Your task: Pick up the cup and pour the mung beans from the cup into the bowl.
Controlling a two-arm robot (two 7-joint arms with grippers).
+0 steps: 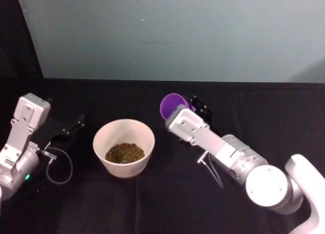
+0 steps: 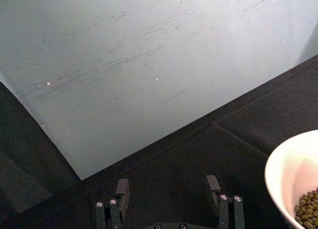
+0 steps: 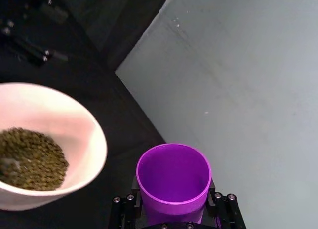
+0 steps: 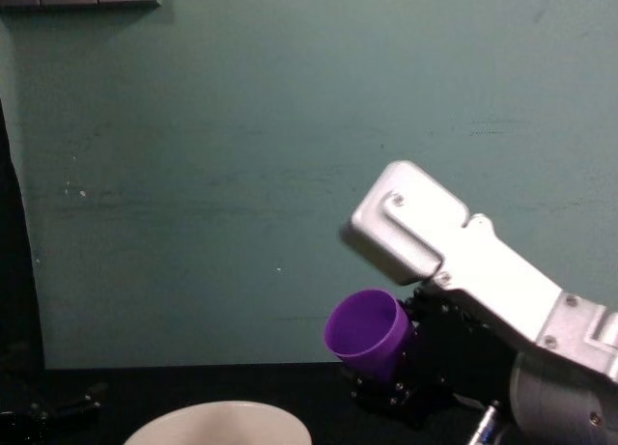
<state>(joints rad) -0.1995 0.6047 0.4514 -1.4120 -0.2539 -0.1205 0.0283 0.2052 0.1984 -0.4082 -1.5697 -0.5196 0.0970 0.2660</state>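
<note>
The purple cup point(image 1: 171, 105) point(image 3: 173, 181) point(image 4: 367, 335) is held in the air by my right gripper point(image 1: 195, 109) point(image 3: 174, 209) point(image 4: 401, 368), which is shut on its sides. It tilts toward the left, and its inside looks empty in the right wrist view. The pale bowl point(image 1: 124, 137) point(image 3: 94, 139) point(image 4: 217, 424) point(image 2: 278, 174) stands on the black table to the cup's left and nearer me, holding mung beans point(image 1: 125, 153) point(image 3: 30, 159) point(image 2: 310, 209). My left gripper point(image 1: 76, 125) point(image 2: 169, 189) rests open to the left of the bowl, holding nothing.
A black cloth covers the table point(image 1: 167, 203). A teal wall point(image 1: 177, 31) rises behind it. A thin cable loop point(image 1: 61, 168) lies beside my left arm.
</note>
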